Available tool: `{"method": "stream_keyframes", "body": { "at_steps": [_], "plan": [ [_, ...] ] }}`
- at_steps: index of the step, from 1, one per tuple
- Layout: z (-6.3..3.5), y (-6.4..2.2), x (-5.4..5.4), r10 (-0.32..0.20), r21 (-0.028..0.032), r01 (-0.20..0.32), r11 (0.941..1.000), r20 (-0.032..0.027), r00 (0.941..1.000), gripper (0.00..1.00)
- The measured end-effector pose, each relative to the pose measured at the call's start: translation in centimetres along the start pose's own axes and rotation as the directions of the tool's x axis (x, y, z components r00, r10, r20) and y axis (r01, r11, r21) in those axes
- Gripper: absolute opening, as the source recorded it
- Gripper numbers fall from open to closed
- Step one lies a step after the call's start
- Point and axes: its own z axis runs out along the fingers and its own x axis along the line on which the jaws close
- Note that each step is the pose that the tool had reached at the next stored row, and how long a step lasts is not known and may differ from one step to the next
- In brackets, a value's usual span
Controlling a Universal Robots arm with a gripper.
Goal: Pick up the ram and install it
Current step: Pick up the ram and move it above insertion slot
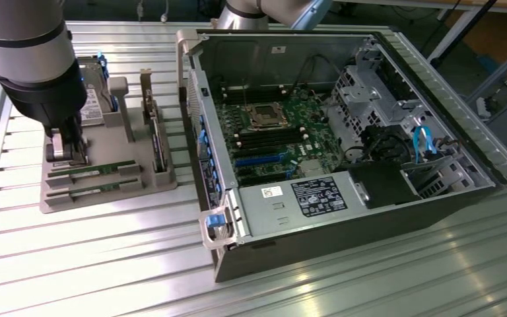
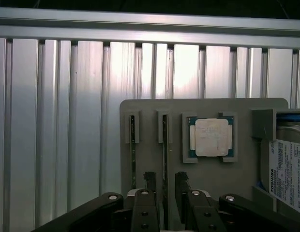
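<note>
- Pincer hangs released low over the grey tray, so we judge the pick-up step in hand.
- On the bench sits the open computer case, well apart from the pincer.
- That tray holds two sticks in slots.
- Between the fingers lies the ram; gripping it, we judge, calls for centred, square closing.

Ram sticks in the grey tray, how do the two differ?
The inner ram stick lies between the fingers of the open hand; the outer ram stick lies outside them. The inner one neighbours the CPU chip; the outer one, the tray edge. Both stand edgewise in slots.
</note>
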Motion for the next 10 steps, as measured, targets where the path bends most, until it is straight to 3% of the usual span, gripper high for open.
{"method": "stream_keyframes", "body": {
  "at_steps": [10],
  "plan": [
    [-0.02,0.05,1.4,0.0,0.0001,0.0,1.0,0.0021,1.0,0.3]
  ]
}}
